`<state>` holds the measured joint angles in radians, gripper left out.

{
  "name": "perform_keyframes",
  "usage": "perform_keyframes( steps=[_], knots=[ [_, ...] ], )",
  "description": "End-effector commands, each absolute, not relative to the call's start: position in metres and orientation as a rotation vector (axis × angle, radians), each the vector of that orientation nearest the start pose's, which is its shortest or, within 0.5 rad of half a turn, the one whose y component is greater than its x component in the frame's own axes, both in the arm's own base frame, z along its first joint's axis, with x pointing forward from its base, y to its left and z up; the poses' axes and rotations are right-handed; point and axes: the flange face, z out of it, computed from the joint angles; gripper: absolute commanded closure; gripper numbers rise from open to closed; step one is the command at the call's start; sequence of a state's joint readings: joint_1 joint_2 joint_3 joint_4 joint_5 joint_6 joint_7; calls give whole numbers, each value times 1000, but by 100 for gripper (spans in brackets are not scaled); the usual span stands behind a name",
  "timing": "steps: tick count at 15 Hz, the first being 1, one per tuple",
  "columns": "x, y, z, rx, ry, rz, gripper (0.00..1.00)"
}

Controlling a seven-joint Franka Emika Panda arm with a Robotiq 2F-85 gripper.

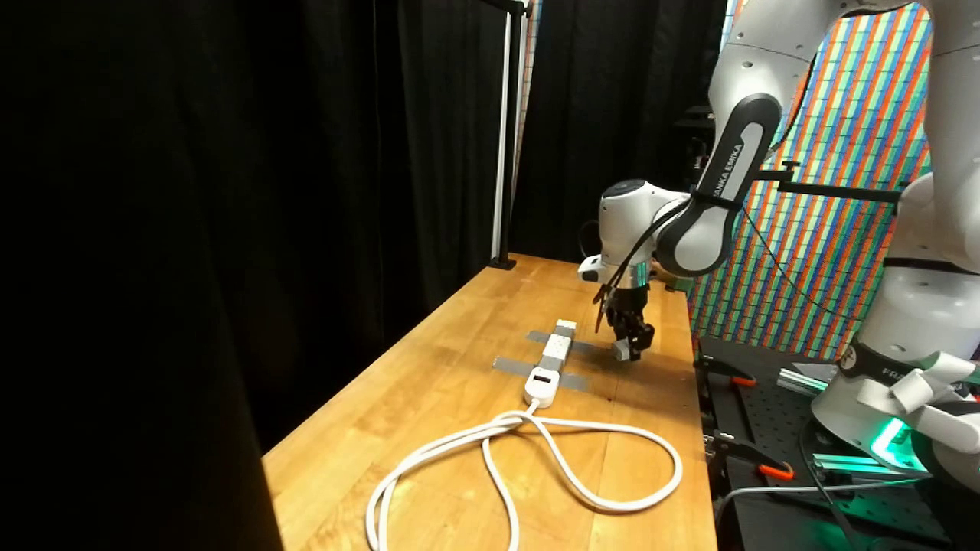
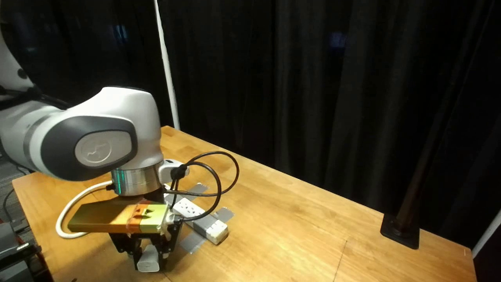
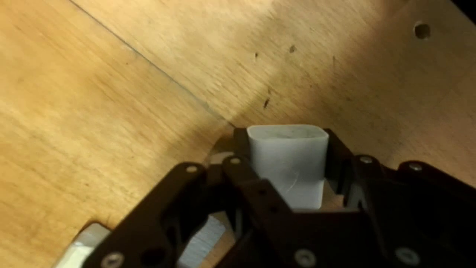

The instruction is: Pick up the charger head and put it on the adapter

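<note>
1. Because its sides look flat, the charger head (image 2: 148,260) presumably suits the hand (image 3: 287,149), which pinches it; contact with the counter (image 1: 429,398) is unclear.
2. Near them, grey tape (image 1: 511,366) crosses the power strip (image 1: 556,348), probably anchoring it against the push of plugging in.
3. Placement remains undone.

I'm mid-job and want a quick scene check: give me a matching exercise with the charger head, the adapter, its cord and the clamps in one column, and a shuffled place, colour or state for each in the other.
Column one
1. charger head
2. adapter
3. cord
4. clamps

Column two
A. black with orange ends
B. lying in loops on the table
C. held in the gripper
D. crossed by grey tape

Right pairs
1-C
2-D
3-B
4-A
</note>
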<state>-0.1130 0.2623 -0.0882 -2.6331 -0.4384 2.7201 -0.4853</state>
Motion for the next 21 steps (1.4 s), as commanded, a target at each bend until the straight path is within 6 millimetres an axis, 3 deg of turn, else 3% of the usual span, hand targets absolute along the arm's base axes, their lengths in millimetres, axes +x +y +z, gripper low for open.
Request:
perform_keyframes(
  steps=[1, 5, 9, 15, 21],
  knots=[
    [414, -66, 184, -3074, -1175, 469, 77],
    [448, -47, 217, -3193, -1278, 659, 77],
    [477, -17, 222, -3290, -1384, 923, 77],
    [503, 19, 198, -3224, -1686, 1387, 77],
    [512, 51, 158, -2927, -2140, 1719, 77]
  ],
)
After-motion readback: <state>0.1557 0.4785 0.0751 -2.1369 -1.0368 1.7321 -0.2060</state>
